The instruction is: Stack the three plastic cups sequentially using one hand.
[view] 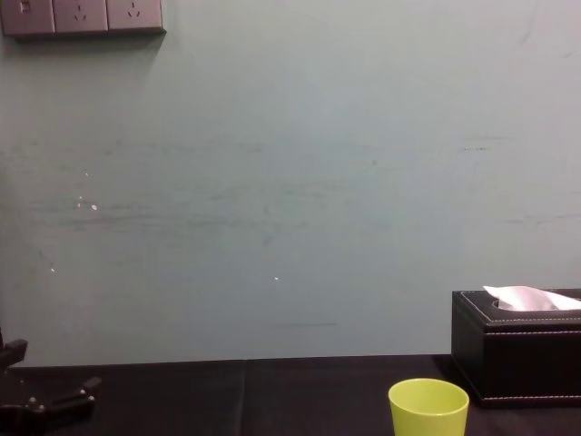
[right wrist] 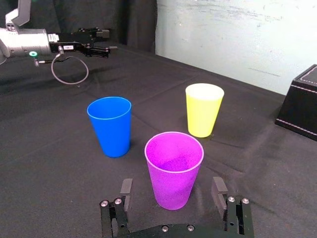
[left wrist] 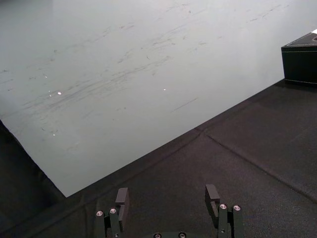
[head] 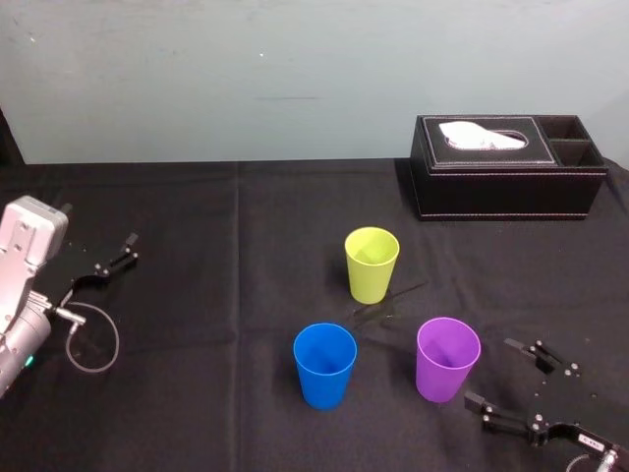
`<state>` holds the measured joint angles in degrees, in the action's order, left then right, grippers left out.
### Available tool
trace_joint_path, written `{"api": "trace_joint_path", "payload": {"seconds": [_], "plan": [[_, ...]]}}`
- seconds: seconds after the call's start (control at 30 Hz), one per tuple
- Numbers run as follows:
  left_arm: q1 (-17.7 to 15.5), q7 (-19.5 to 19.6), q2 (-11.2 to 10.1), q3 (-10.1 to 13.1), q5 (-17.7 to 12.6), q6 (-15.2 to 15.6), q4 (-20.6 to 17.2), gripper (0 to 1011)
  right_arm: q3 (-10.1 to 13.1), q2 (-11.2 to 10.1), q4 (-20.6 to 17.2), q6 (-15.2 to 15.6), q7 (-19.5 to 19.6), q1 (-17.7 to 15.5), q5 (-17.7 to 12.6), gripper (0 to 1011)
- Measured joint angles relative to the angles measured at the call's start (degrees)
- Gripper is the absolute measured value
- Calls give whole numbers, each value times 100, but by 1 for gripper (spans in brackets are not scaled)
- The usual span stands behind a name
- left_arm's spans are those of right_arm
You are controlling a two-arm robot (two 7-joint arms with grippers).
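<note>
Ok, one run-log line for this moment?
stage: no cup grasped | right gripper: open, facing purple plastic cup, apart | blue plastic cup, yellow-green plastic cup: upright, unstacked | left gripper: open, parked left

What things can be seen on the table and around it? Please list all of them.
yellow cup: one, yellow-green, upright, mid-table, farthest back
blue cup: one, blue, upright, nearer, left
purple cup: one, purple, upright, nearer, right
tissue box: one, black, far right
tissue: one, white, in the box top
cloth: one, black, covering the table
wall: one, pale grey-green, behind
sockets: three, grey, high on the wall
left claw: one, black, open, table's left side
right claw: one, black, open, beside the purple cup, apart
</note>
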<state>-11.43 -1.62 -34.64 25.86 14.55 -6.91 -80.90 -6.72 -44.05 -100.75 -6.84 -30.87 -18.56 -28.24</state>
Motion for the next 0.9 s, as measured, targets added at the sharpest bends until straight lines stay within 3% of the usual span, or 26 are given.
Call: {"api": "trace_joint_path", "payload": {"seconds": [0.9], "plan": [[0, 0, 0, 0, 0, 0, 0, 1010, -270, 313, 289, 125, -46, 396, 286, 1003]]}}
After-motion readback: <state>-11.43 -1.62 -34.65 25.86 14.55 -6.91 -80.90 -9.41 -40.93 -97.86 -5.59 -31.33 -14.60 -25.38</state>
